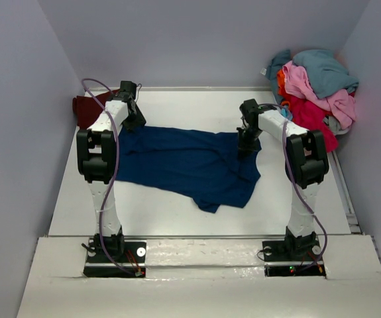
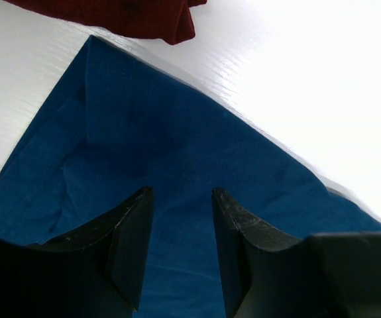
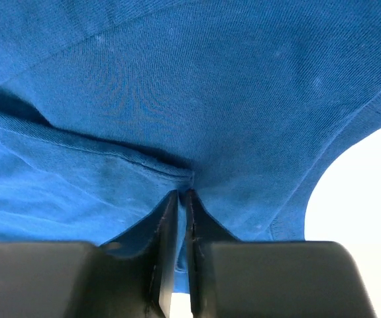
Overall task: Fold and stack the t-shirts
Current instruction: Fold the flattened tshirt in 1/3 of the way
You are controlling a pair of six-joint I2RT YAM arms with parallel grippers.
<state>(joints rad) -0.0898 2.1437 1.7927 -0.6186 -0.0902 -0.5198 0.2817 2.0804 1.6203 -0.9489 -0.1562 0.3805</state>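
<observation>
At the centre of the table [image 1: 144, 222], the navy t-shirt [image 1: 190, 165] lies spread but rumpled, only partly folded. On its 2 o'clock edge the right gripper [image 3: 179, 193] is clamped on a pinch of cloth; at 10 o'clock the left gripper [image 2: 182, 192] hangs over a corner, jaws apart. Farther off, a maroon t-shirt [image 1: 87, 109] sits at 11 o'clock, a jumbled pile [image 1: 316, 86] at 1 o'clock: most work seemingly remains.
</observation>
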